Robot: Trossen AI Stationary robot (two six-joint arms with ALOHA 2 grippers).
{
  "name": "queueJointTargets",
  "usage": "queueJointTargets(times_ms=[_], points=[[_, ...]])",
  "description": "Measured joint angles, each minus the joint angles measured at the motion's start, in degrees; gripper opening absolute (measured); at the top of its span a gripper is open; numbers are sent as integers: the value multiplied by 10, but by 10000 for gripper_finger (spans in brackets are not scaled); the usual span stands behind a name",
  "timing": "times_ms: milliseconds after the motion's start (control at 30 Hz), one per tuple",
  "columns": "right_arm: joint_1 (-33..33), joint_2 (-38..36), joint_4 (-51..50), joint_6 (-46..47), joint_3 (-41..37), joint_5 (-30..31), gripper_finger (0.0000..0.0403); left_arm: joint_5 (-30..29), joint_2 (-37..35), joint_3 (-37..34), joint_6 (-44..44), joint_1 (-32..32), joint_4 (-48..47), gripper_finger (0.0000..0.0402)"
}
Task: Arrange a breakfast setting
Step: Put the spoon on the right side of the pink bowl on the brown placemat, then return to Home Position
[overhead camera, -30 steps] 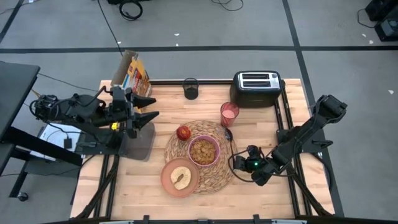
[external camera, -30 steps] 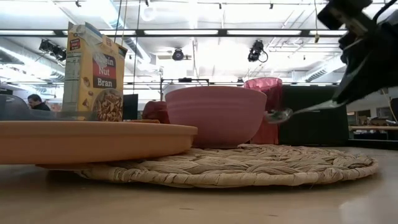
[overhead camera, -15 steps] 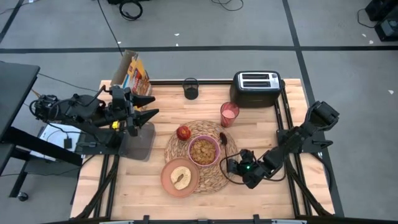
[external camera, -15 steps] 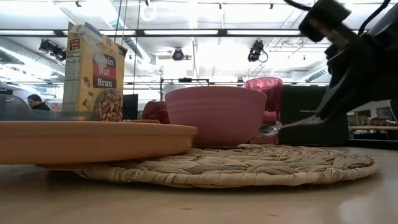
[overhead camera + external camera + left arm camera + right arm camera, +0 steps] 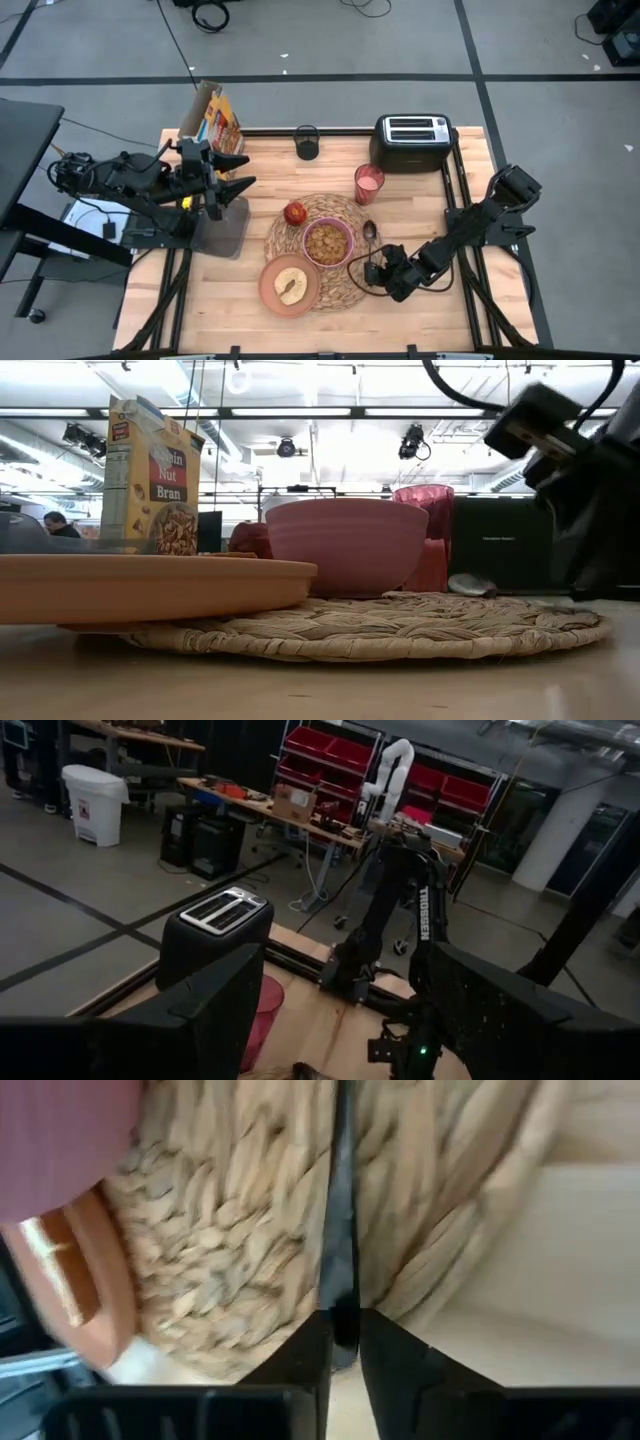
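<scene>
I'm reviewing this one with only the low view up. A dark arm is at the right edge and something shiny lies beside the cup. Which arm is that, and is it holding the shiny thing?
Observer: It is the right arm; its right gripper is low at the woven placemat's right edge.
Operator: And the shiny thing?
Observer: A metal spoon. Its bowl lies on the placemat right of the pink bowl, and in the right wrist view its handle runs back between the gripper's fingers, which stand close on either side of it.
Operator: What is in the pink bowl?
Observer: Brown cereal, seen from above.
Operator: Where is the other arm?
Observer: The left gripper waits open beside the cereal box, at the table's left.
</scene>
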Motion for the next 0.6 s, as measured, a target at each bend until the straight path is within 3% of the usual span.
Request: queueJointTargets(times_ms=[133,267,433,600], points=[[-2,-17,-5,-10,0,-12,88,0,0,0,6,0,0,293],[-2,-46,-33,-46,1,-62,108,0,0,0,16,0,0,293],[-12,-119,-170,-96,1,-54,113,0,0,0,16,0,0,292],[-102,-169,-314,-274,-4,-40,113,0,1,0,17,0,6,293]])
